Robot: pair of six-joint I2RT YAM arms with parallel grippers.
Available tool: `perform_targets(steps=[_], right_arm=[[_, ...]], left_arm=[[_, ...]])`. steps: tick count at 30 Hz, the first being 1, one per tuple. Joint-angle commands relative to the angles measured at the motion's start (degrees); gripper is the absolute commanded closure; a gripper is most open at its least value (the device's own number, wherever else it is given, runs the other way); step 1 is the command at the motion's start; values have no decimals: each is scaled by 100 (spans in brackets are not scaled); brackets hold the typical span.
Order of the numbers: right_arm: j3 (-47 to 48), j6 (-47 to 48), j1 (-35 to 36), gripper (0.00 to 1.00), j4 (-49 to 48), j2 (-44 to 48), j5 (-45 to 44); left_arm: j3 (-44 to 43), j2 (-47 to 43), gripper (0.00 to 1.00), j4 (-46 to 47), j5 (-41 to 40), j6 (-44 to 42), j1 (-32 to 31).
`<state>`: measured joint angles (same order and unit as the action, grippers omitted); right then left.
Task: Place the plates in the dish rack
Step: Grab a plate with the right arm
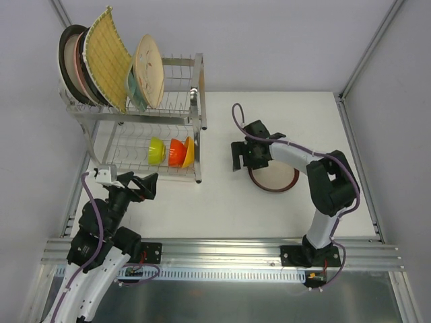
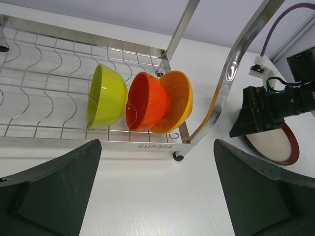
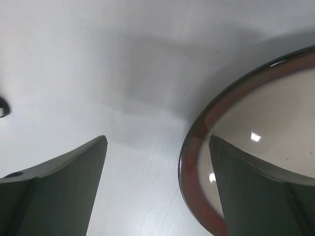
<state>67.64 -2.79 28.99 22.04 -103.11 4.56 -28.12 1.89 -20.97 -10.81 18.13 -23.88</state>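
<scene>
Left end effector (image 1: 151,187), raised at 9 o'clock, hangs spread and empty. White tabletop (image 1: 222,212) carries the dish rack (image 1: 201,94) at 10 o'clock; its upper tier holds plates (image 1: 149,70) standing on edge, the yellow woven square (image 1: 108,57) among them, and three bowls (image 1: 176,151) sit in the lower tier. One red-rimmed plate (image 1: 276,180) lies flat toward 3 o'clock, the right end effector (image 3: 157,139) spread astride its rim.

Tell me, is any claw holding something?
Nothing. The left claw is open and empty; the open right claw straddles the edge of the red-rimmed round plate.
</scene>
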Motion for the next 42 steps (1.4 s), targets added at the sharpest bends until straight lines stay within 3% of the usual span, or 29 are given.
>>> perform_targets(steps=[1, 5, 10, 23, 35, 42], right_arm=[[310, -354, 440, 11, -34, -175, 573], [452, -459, 528, 11, 55, 175, 661], [294, -460, 432, 11, 186, 958, 152], [-1708, -1118, -1429, 7, 292, 3049, -219], [-3317, -1567, -3179, 7, -1007, 3588, 1266], [-3793, -1918, -3286, 11, -2028, 3245, 1987]], left_arm=[[-106, 110, 1, 49, 26, 41, 59], [-97, 197, 1, 58, 44, 41, 76], [-132, 461, 1, 58, 193, 33, 85], [-150, 795, 1, 58, 360, 15, 129], [-150, 971, 1, 58, 395, 24, 120], [-159, 1076, 1, 58, 483, 15, 120]])
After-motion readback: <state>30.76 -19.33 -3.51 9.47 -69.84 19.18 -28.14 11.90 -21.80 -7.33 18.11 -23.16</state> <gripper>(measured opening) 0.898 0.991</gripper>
